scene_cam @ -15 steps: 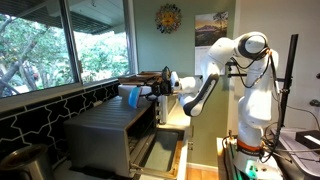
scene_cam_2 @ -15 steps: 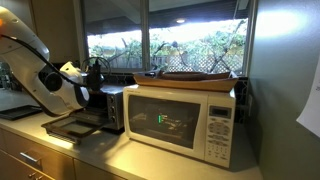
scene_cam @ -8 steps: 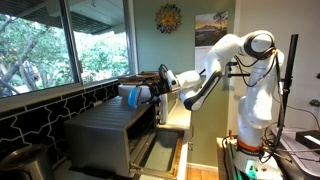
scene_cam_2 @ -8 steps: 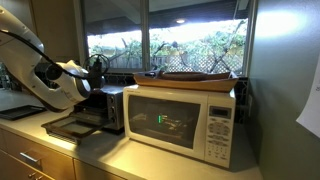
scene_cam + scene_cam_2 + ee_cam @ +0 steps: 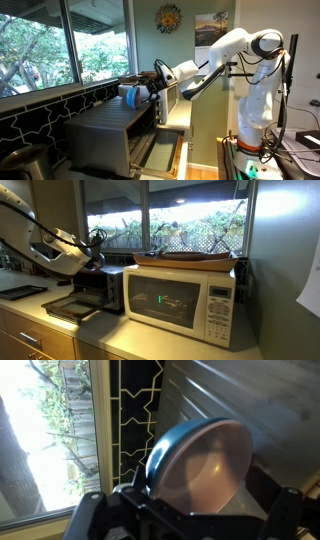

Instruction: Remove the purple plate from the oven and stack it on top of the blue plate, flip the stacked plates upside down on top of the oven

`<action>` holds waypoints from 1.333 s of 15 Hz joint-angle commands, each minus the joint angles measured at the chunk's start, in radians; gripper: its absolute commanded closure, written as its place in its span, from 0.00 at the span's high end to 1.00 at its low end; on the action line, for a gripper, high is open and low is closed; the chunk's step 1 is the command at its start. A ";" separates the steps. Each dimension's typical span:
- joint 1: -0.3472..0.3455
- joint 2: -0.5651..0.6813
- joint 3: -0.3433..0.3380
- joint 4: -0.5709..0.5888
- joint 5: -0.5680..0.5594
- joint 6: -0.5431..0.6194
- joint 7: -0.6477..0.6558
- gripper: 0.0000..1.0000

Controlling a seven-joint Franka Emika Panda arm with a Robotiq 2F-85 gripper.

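Note:
The grey oven (image 5: 105,125) (image 5: 105,285) stands on the counter with its front door dropped open. On its flat top (image 5: 270,400) rests the blue plate (image 5: 131,93), whose rim (image 5: 158,452) shows in the wrist view around the purple plate (image 5: 205,465), the two nested together. My gripper (image 5: 160,73) (image 5: 97,238) (image 5: 192,512) hangs just above and beside the stack, open, its fingers on either side of the plates with their rim between them. Whether the stack lies rim down I cannot tell.
A white microwave (image 5: 180,300) with a wooden tray (image 5: 195,256) on top stands beside the oven. The open oven door (image 5: 160,150) (image 5: 70,306) juts out over the counter. A window and a black tiled backsplash (image 5: 40,115) run behind the oven.
The gripper has opened and let go of the stacked plates on the oven top. The plates have stayed where they were left.

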 commanded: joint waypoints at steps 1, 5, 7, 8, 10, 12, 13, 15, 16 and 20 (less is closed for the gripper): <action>0.062 -0.011 -0.064 0.030 -0.199 -0.116 0.187 1.00; 0.061 -0.032 -0.094 0.061 -0.298 -0.080 0.289 0.75; 0.057 -0.038 -0.100 0.074 -0.322 -0.071 0.312 0.66; 0.057 -0.042 -0.103 0.079 -0.331 -0.069 0.321 0.58; 0.056 -0.050 -0.109 0.087 -0.354 -0.064 0.343 0.42; 0.056 -0.057 -0.112 0.096 -0.374 -0.058 0.362 0.27; 0.054 -0.062 -0.112 0.102 -0.376 -0.051 0.366 0.20; 0.051 -0.070 -0.114 0.108 -0.373 -0.035 0.364 0.04; 0.050 -0.075 -0.115 0.108 -0.364 -0.025 0.356 0.01; 0.030 -0.100 -0.120 0.090 -0.276 0.042 0.300 0.02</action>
